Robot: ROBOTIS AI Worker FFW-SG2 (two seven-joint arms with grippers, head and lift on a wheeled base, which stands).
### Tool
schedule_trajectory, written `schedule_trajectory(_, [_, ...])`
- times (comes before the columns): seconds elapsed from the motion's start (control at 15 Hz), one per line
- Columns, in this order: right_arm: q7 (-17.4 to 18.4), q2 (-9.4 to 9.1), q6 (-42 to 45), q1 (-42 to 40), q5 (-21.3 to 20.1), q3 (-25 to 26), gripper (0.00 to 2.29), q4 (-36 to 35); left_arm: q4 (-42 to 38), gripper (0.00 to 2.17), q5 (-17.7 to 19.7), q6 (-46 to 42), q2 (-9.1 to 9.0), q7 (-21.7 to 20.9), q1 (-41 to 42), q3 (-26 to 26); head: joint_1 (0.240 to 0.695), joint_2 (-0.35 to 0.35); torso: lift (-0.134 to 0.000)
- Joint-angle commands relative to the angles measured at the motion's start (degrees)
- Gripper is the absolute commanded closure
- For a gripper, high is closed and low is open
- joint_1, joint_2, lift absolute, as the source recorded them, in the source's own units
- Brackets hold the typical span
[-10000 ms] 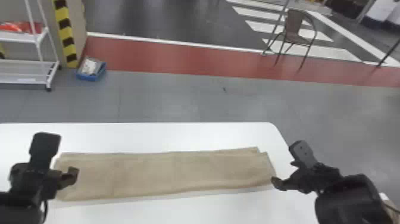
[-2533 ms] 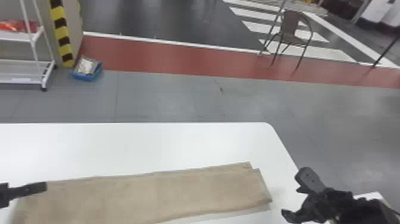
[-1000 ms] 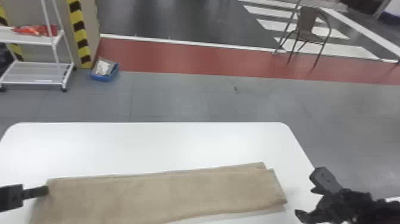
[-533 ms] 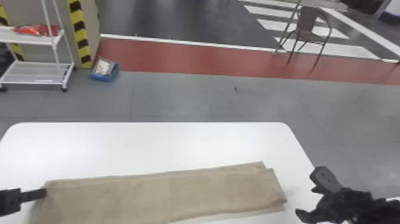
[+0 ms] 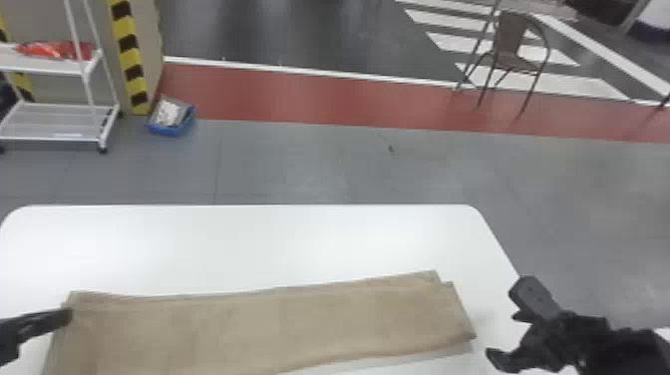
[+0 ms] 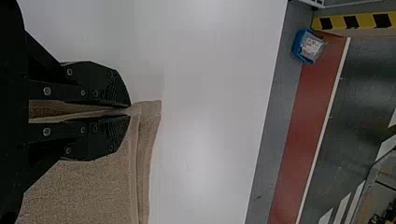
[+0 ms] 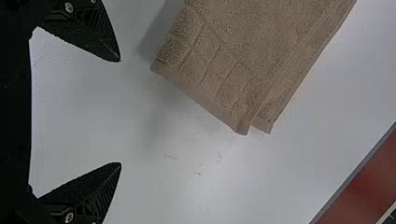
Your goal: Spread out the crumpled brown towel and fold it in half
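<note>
The brown towel lies as a long folded strip across the white table. At its far left corner is my left gripper, low over the cloth. In the left wrist view that gripper is closed on the towel, with a pinched ridge of cloth running between its fingers. My right gripper stands just off the strip's right end, touching nothing. The right wrist view has this gripper spread wide, with the towel's layered, hemmed end beyond its tips.
The white table has rounded far corners and extends beyond the towel. On the floor behind are a blue bin, a white shelf cart at the left and a brown chair at the right.
Compared with ten seconds ago, my left gripper is farther left and now at the towel's corner, and the strip is slanted and nearer. The last half second brings hardly any difference.
</note>
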State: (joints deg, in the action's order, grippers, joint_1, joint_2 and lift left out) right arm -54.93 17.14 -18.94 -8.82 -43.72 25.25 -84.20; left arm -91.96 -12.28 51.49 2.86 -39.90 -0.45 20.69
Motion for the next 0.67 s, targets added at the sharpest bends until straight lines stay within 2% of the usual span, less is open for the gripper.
schedule_trajectory(0.0, [-0.01,-0.09,0.0,0.38,-0.05,-0.46,0.09,0.44,1.79,0.65,-0.29,-0.9,0.12,0.44,-0.7,-0.47,0.695,-0.242,0.0])
schedule_trajectory(0.07, [-0.01,-0.09,0.0,0.38,-0.05,-0.46,0.09,0.44,3.54,0.59,-0.64,-1.61,0.3,0.44,-1.49,-0.82,0.695,-0.238,0.0])
schedule_trajectory(0.2, [-0.01,0.09,0.0,0.38,-0.05,-0.37,0.09,0.44,5.74,0.6,-1.44,-3.36,0.39,0.44,-2.37,-1.18,0.695,-0.237,0.0])
schedule_trajectory(0.27, [-0.01,0.09,0.0,0.38,-0.05,-0.37,0.09,0.44,6.18,0.74,-1.52,-3.71,0.56,-0.18,-2.45,-1.26,0.695,-0.238,0.0])
schedule_trajectory(0.33, [-0.09,0.17,0.0,0.38,-0.05,-0.28,0.09,0.44,6.44,1.27,-1.61,-3.54,0.56,-0.18,-2.54,-1.53,0.695,-0.239,0.0])
schedule_trajectory(0.4, [-0.09,0.26,-0.18,0.38,-0.05,-0.28,0.09,0.44,6.53,1.67,-1.79,-3.36,0.56,0.35,-2.72,-1.79,0.695,-0.243,0.0])
schedule_trajectory(0.47, [-0.18,0.26,-0.18,0.38,-0.05,-0.28,0.09,0.44,6.62,1.66,-1.79,-3.19,0.48,1.32,-2.81,-1.7,0.695,-0.245,0.0])
schedule_trajectory(0.53, [-0.18,0.26,-0.18,0.38,-0.05,-0.28,0.09,0.35,6.53,1.51,-1.79,-3.36,0.3,2.81,-2.81,-1.26,0.695,-0.245,0.0])
schedule_trajectory(0.6, [-0.18,0.26,-0.36,0.38,-0.05,-0.37,0.09,0.35,6.36,1.16,-1.7,-3.36,0.39,3.43,-2.63,-1.09,0.695,-0.242,0.0])
